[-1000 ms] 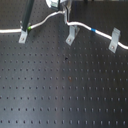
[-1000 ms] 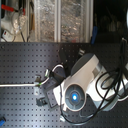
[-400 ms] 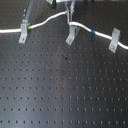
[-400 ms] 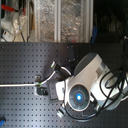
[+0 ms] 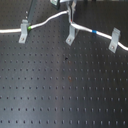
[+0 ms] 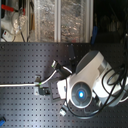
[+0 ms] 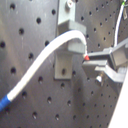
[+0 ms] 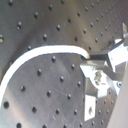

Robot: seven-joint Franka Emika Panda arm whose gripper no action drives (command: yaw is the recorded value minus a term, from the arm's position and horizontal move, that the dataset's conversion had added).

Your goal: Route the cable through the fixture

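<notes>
Since a second ago, the arm's head in the second exterior view has shifted from the lower middle toward the lower right, and in the first exterior view the cable [image 5: 50, 20] now peaks nearer the middle fixture [image 5: 71, 35]. The gripper [image 5: 70, 11], at the top edge of that view, pinches the cable just above this fixture; in the first wrist view the fingertips [image 7: 95, 60] meet partway along the cord. The cable is a smooth white cord with a green band [image 5: 29, 27] beside the left clip [image 5: 23, 32] and a blue band [image 5: 94, 32] before the right clip [image 5: 115, 39]. All three are silver-grey forked brackets. The matte black perforated board [image 5: 64, 90] fills the lower frame, bare.
</notes>
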